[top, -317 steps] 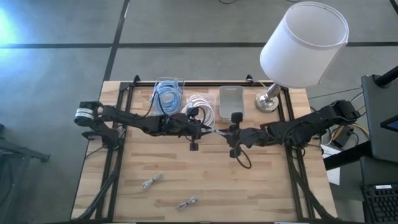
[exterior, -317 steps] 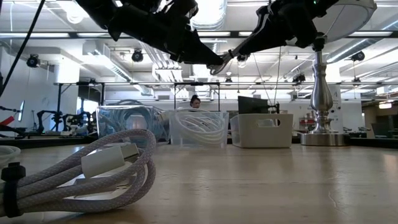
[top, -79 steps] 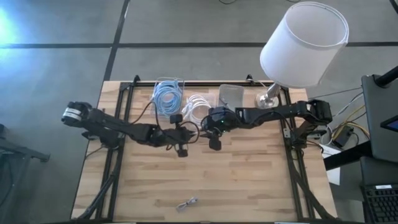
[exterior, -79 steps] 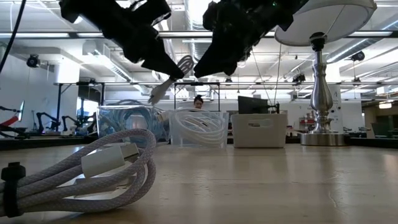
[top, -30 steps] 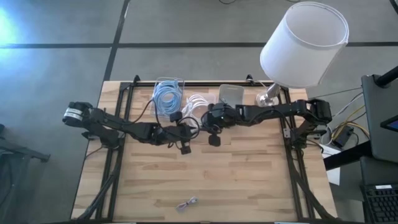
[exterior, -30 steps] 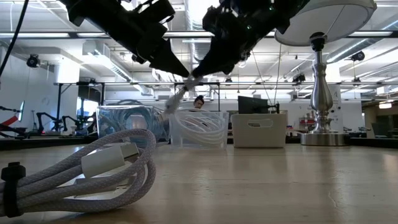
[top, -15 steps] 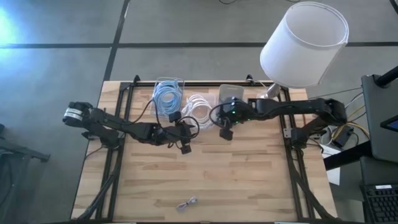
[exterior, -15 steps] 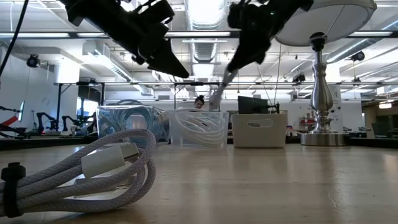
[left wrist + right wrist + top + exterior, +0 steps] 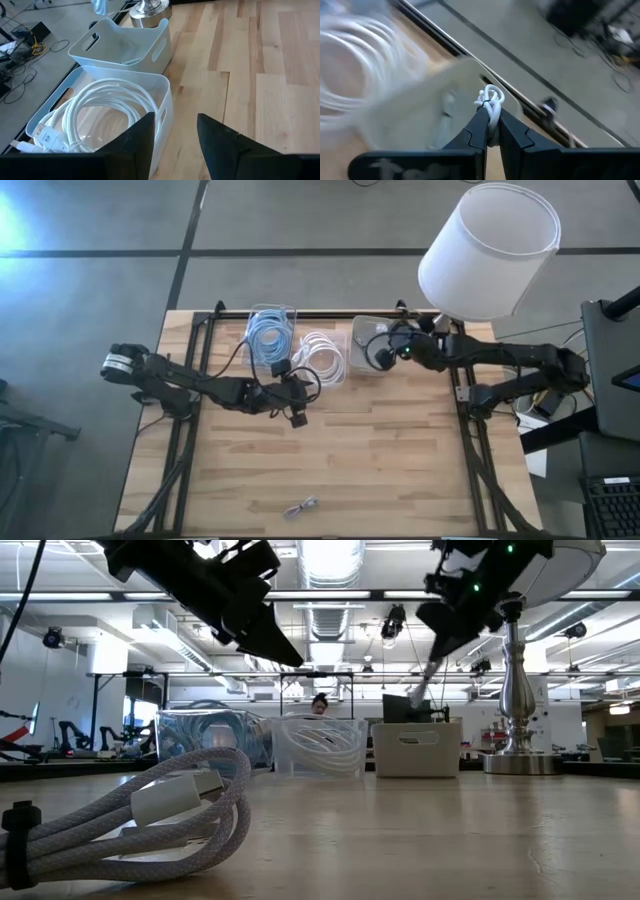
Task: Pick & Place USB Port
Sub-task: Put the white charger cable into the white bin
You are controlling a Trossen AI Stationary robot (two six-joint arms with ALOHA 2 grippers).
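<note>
Dangling from the right gripper [image 9: 491,131], the small white cable [image 9: 491,106] is pinched between the closed fingers [image 9: 476,131], its looped end sticking out past the tips. In the high view that gripper [image 9: 378,340] is above the grey bin [image 9: 368,328] at the table's far edge, next to the lamp base. From the low view, the cable [image 9: 425,680] hangs down from the right gripper [image 9: 445,640] in the air over the bin [image 9: 420,750], not touching it.

Left of the grey bin stands a clear bin [image 9: 322,350] holding a coil of white cable, and left of that another clear bin [image 9: 271,332] with a blue coil. The lamp [image 9: 486,252] stands at the far right corner, its white shade looming over its metal base.

The left gripper [image 9: 296,402] hovers near the middle of the table [image 9: 400,470], just in front of the white-coil bin; its fingers [image 9: 135,137] stand apart with nothing between them. Another small cable [image 9: 300,507] lies at the table's near edge. In the low view a thick braided coil [image 9: 120,820] lies close in front. A person shows far off in the room behind the bins.
</note>
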